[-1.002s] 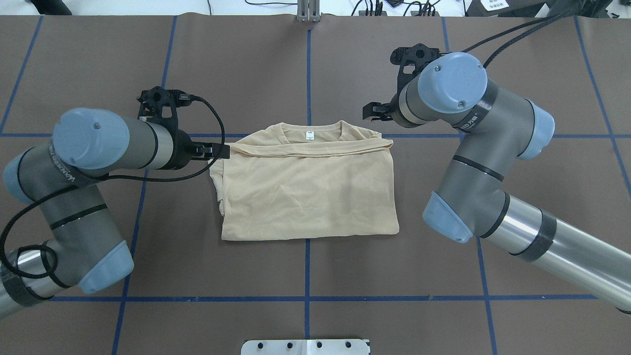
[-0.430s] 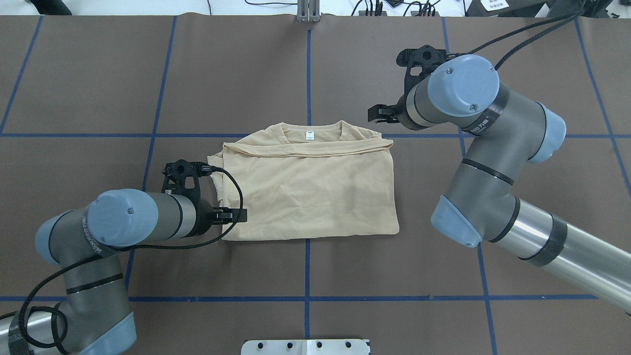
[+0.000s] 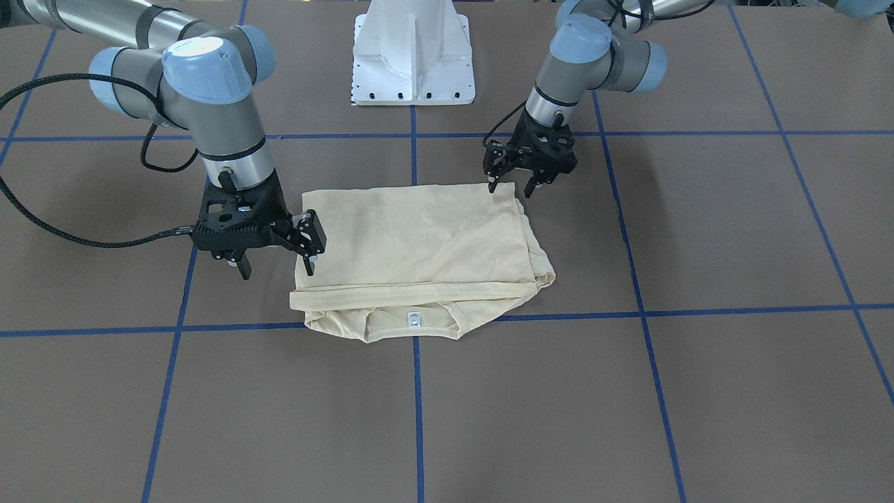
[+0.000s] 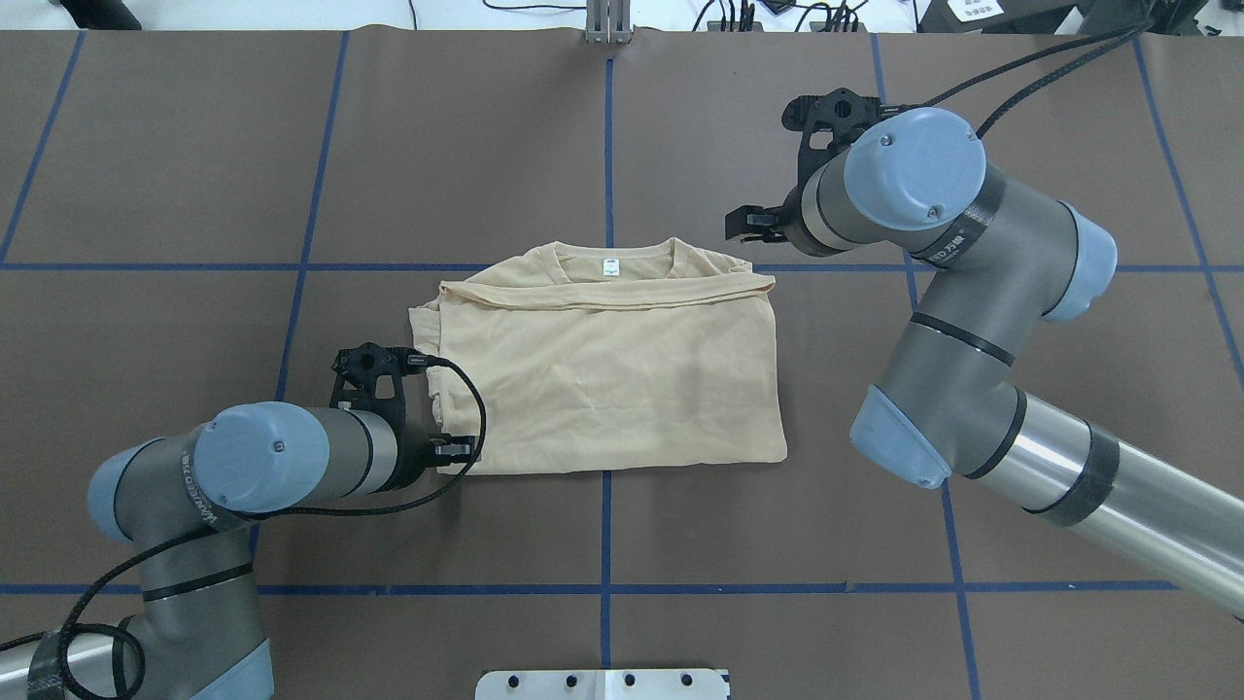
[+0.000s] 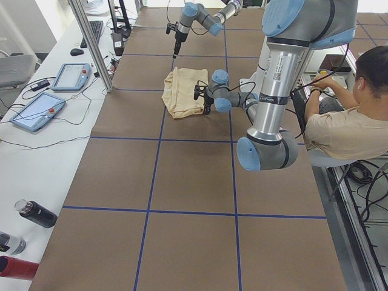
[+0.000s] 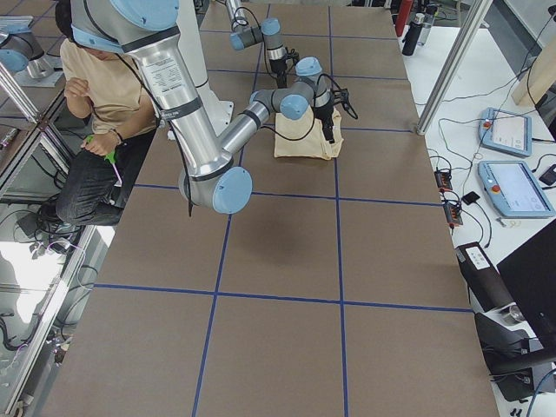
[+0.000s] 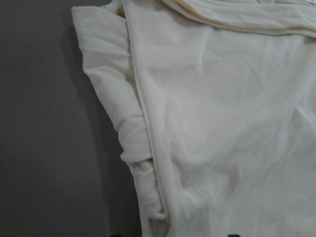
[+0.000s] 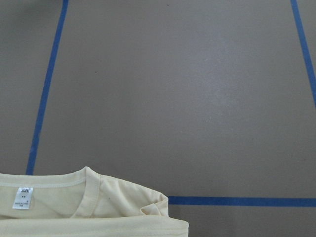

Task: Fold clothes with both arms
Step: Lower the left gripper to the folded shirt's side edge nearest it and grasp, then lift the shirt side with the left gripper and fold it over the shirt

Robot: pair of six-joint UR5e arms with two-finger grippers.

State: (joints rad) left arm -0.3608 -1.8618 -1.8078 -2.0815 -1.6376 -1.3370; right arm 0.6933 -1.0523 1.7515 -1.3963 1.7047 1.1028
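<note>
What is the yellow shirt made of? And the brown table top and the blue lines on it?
The shirt looks like thin, soft knit cloth, maybe cotton: it wrinkles, lies limp and has stitched hems. The table cover looks like matte brown paper or felt, with no shine; I cannot tell which. The blue lines look like flat stuck-on tape, though paint is possible.

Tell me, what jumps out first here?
A folded cream shirt lies in the middle of the brown table. The left arm holds open jaws at the corner nearest the robot, and the right arm holds open jaws by the collar end.
</note>
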